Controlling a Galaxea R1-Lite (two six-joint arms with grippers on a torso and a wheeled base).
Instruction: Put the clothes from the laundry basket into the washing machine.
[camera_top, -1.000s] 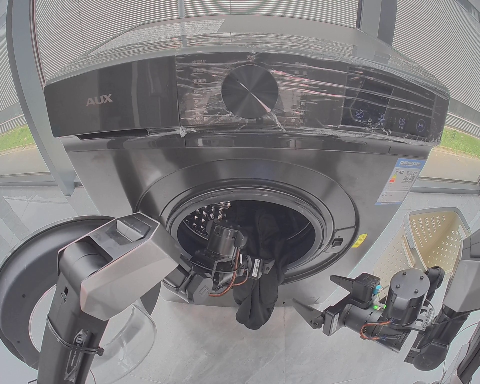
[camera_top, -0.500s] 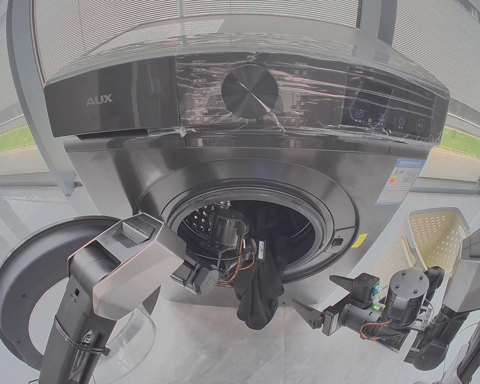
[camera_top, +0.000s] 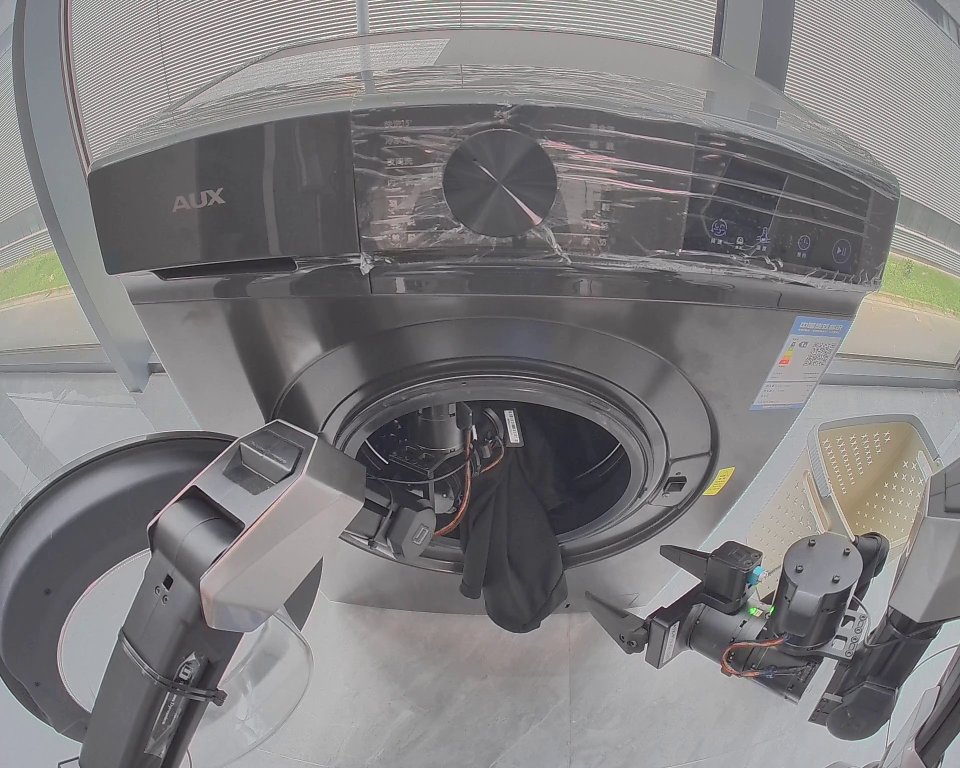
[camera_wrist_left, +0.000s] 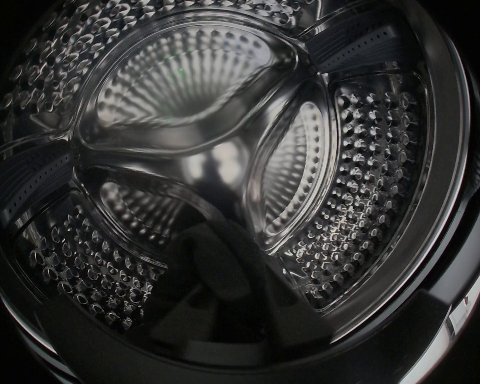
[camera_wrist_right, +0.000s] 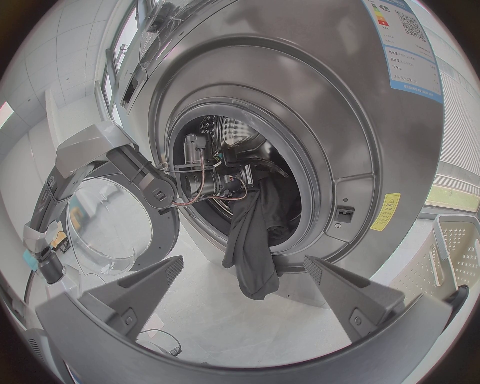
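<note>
The head view shows the washing machine (camera_top: 500, 320) with its round door (camera_top: 60, 560) swung open at 9 o'clock of the drum mouth. A black garment (camera_top: 510, 560) lies over the mouth's lower lip at 6 o'clock, part of it inside and the rest hanging down the front panel.

The left arm crosses the mouth from 8 o'clock and hides that side of the drum. From the side, the right wrist view shows the left gripper (camera_wrist_right: 260, 170) inside the mouth, just above the top of the garment. Whether it is clamped on the cloth cannot be told.

The left wrist view looks into the dimpled steel drum (camera_wrist_left: 350, 175), where a dark shape low down is too dim to name.

The right gripper (camera_top: 645, 590) hangs outside the machine at 4 o'clock of the mouth, jaws wide apart and holding nothing. The cream laundry basket (camera_top: 870, 480) stands at 3 o'clock, beside the machine's corner.
</note>
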